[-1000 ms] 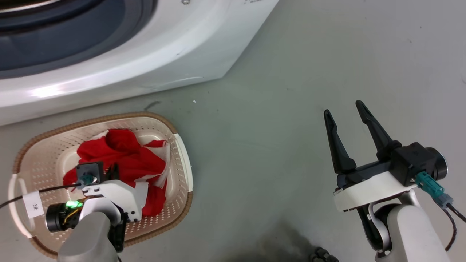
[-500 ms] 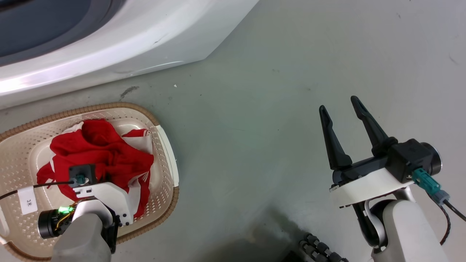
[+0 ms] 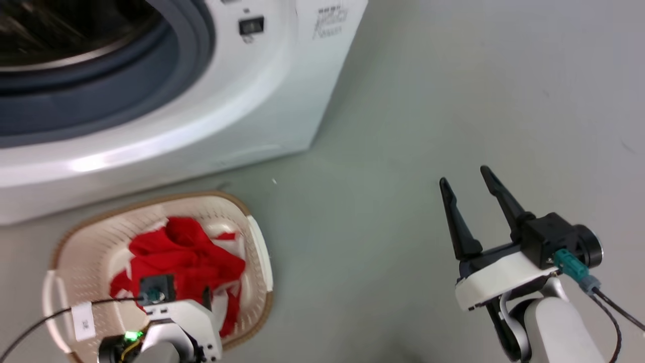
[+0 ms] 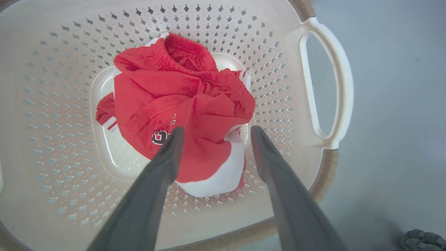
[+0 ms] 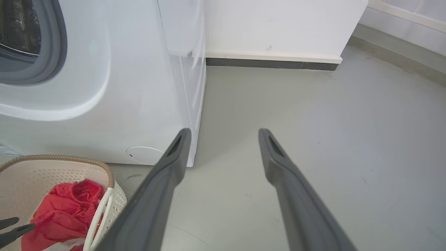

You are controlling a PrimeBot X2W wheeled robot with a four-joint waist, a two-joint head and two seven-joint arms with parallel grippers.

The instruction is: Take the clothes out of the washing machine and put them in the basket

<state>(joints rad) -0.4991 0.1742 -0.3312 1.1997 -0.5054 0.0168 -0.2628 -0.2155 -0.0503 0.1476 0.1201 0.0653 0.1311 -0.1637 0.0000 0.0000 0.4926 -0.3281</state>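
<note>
The clothes (image 4: pixel 181 94) lie as a red bundle with white panels on the bottom of the basket (image 4: pixel 52 87). My left gripper (image 4: pixel 216 130) hangs open just above the bundle, holding nothing. The basket (image 3: pixel 257 242) stands on the floor in front of the washing machine (image 3: pixel 227 116), with the clothes (image 3: pixel 186 252) inside. The machine's grey-rimmed porthole (image 3: pixel 101 75) is open and dark inside. My right gripper (image 3: pixel 464 175) is open and empty over bare floor, well right of the basket. In the right wrist view the right gripper (image 5: pixel 224 130) points past the machine's corner (image 5: pixel 132 87).
Grey floor (image 3: pixel 383 151) stretches to the right of the machine and the basket. A white wall with a dark skirting strip (image 5: pixel 271 64) runs behind the machine. My left wrist and its cable (image 3: pixel 171 312) hang over the basket's near side.
The head camera has moved, so more of the machine's porthole shows and the basket sits lower in view. The right gripper stays open, and the left one has opened, still over the clothes.
</note>
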